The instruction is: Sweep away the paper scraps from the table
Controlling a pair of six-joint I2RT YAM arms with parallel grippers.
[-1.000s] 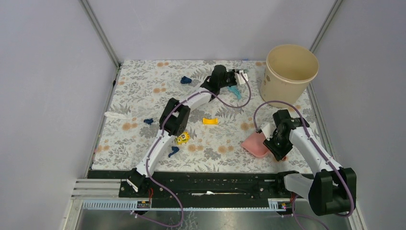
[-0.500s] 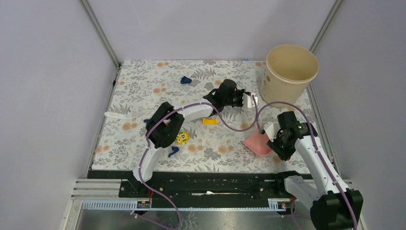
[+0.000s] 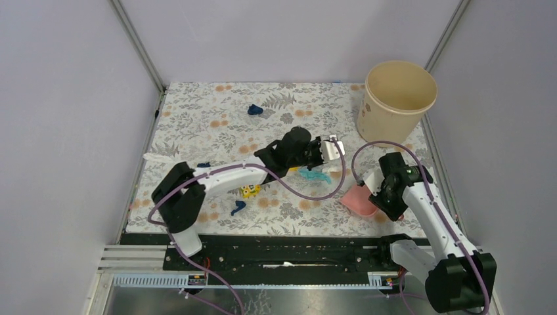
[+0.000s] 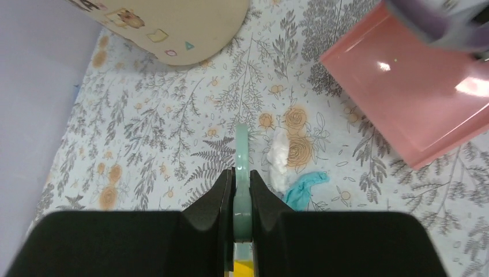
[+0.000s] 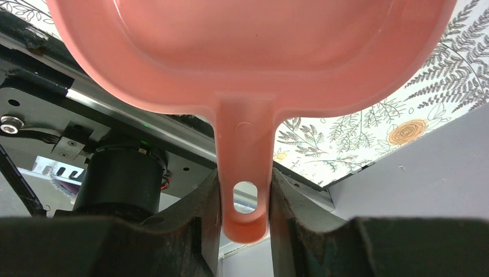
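**Sweep job: both arms gripping gear, scraps all over the desk**

So the desk (image 3: 197, 111) with the fern-and-flower cloth fills the middle of the overhead shot, and a big beige bucket (image 3: 397, 95) stands at its upper right corner. The left arm (image 3: 230, 176) reaches from lower left to dead centre. The left tool (image 4: 242, 180) is pressed together on a thin pale green piece (image 4: 241, 144), seen edge-on in its wrist view. Lower right, the right tool (image 5: 245, 199) is pinching the handle of a pink dustpan (image 3: 358, 199). Whether the pan touches the cloth, can't tell.

Paper scraps, roughly big to small:
- A teal strip (image 3: 314, 176) sits at centre, just below the left tool, between it and the dustpan.
- A white wad (image 4: 279, 158) lies just beside the teal one.
- A white strip (image 3: 157, 158) is at the left edge.
- One navy wad (image 3: 255, 109) sits upper centre, well apart from everything.
- A second navy wad (image 3: 203, 166) is centre left, tucked against the left arm.
- A third navy wad (image 3: 238, 208) is near the bottom edge.

A tiny yellow block (image 3: 249, 191) sits just above that last wad.
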